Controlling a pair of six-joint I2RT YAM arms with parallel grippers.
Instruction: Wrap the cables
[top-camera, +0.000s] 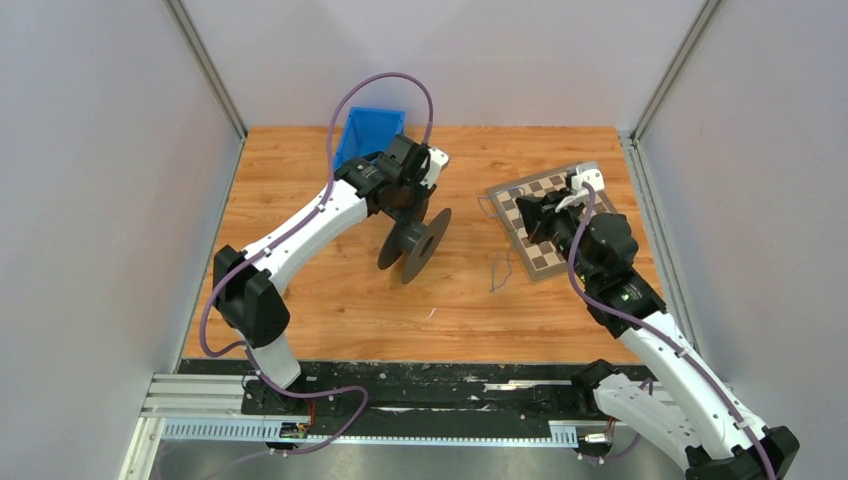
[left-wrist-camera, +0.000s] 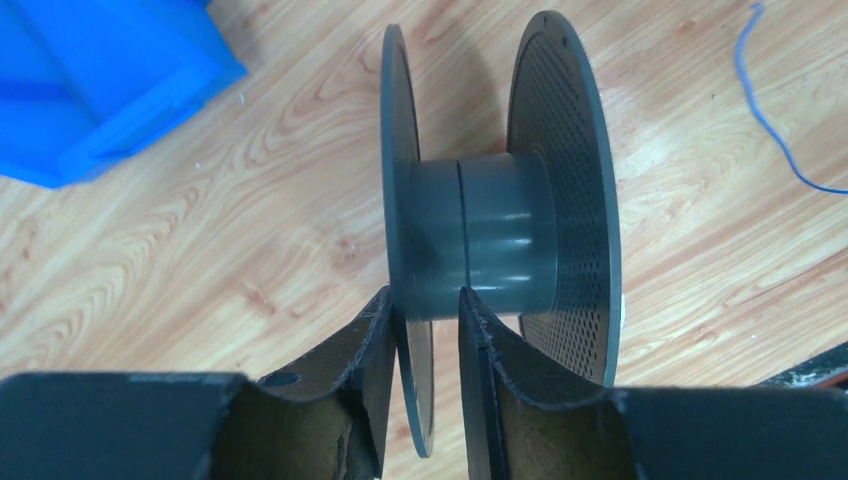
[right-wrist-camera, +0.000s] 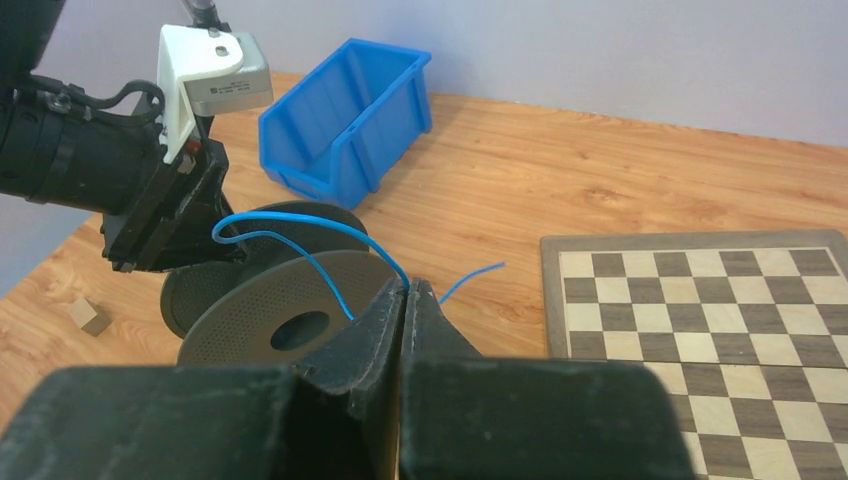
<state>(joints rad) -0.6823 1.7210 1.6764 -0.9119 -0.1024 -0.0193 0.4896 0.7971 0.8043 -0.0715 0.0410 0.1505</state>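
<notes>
The cable is a thin blue wire. It curls in a loose loop clear of the spool, and a short free end sticks out past my right fingertips. It also lies on the table and shows in the left wrist view. My right gripper is shut on the wire, above the chessboard's left edge. The black spool stands on its rims. My left gripper straddles its left flange. One finger lies against the flange, and the other sits by the hub with a gap.
A blue bin stands at the back behind the spool. A chessboard lies at the right under my right arm. A small wooden cube sits on the table left of the spool. Grey walls close in both sides.
</notes>
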